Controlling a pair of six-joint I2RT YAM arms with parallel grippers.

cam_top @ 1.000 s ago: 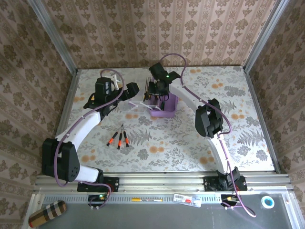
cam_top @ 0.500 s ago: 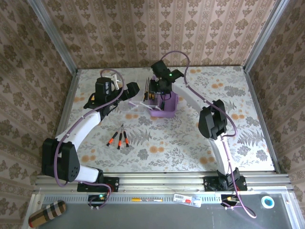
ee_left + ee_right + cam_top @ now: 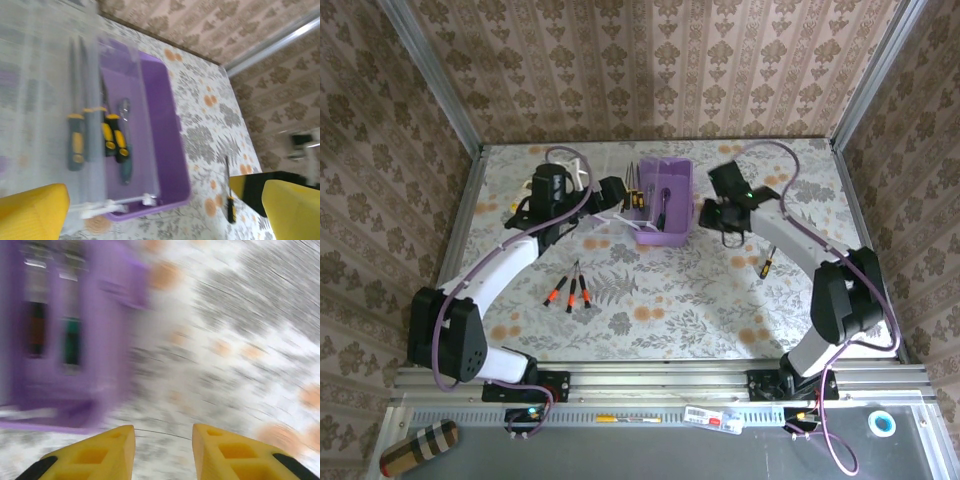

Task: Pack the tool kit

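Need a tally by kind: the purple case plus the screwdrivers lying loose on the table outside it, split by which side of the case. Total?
Purple case: 1
Loose screwdrivers left of the case: 3
Loose screwdriver right of the case: 1
Total: 5 items, including 4 loose screwdrivers.

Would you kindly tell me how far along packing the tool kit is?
Done: yellow-handled screwdrivers are stowed in the open purple case. In hand: nothing; the right claw is empty, the left claw wide open by the clear lid. Left: three orange-handled screwdrivers and a lone screwdriver on the table, then closing.
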